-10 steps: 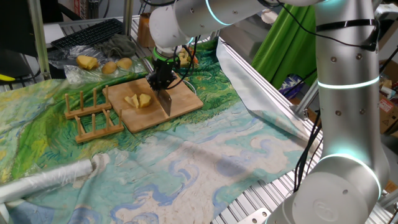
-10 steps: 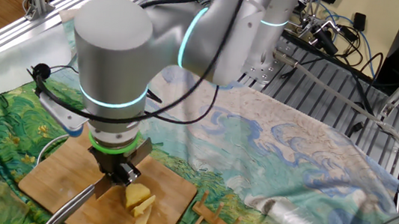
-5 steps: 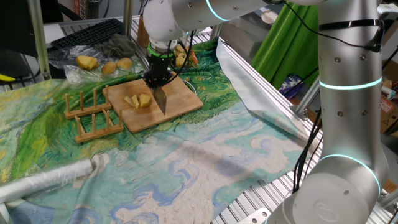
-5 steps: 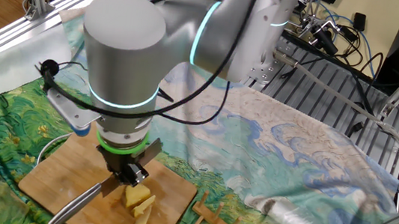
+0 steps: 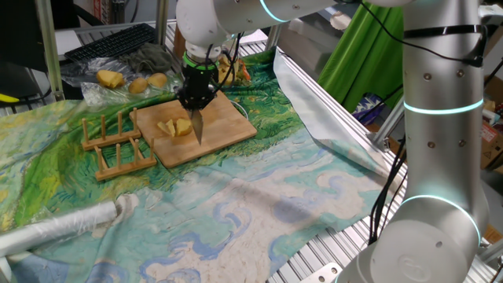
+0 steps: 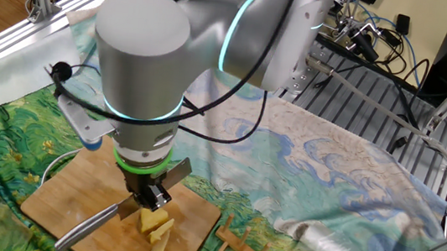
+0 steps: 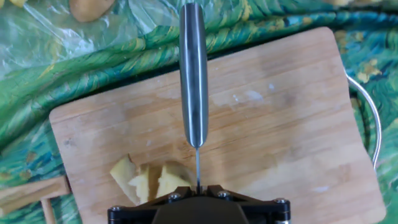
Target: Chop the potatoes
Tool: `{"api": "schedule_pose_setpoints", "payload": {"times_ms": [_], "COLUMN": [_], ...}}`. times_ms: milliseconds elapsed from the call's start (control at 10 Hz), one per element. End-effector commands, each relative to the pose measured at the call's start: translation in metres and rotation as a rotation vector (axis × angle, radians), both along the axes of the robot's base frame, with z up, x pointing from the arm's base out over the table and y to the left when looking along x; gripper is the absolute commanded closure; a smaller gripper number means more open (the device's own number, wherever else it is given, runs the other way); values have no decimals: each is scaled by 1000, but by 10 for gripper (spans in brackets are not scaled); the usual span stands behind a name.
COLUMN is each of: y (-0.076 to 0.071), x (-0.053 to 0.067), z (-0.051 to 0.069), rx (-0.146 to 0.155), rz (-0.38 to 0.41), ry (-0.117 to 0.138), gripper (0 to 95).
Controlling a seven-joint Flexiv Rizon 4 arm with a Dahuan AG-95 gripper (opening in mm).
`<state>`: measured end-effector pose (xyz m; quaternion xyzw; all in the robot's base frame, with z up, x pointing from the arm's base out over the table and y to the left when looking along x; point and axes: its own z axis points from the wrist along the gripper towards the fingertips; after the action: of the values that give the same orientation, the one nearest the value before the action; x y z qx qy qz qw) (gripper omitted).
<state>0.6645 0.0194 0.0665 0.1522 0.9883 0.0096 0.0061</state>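
Several pale potatoes (image 5: 174, 126) chunks lie on the wooden board (image 5: 228, 132), so cutting is partly done, pieces look coarse and more chops seem left. Claw (image 5: 196, 101) clenched on knife (image 7: 194, 74), blade edge-down just right of the pile; wooden rack (image 5: 116, 142) sits left of board, not obstructing

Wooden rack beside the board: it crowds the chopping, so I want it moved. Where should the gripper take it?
Knife set down first, come straight down onto a long base rail of the wooden rack, between two upright pegs, fingers straddling it. The rack sits flat, and the rail is thin.
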Motion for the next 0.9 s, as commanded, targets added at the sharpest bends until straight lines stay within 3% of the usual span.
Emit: {"api": "schedule_pose_setpoints", "payload": {"times_ms": [100,900], "y": [4,15], "x": [-1,-2], "z": [5,13], "rx": [9,14], "rz": [-50,-118], "ry": [3,4], "gripper": [950,950]}}
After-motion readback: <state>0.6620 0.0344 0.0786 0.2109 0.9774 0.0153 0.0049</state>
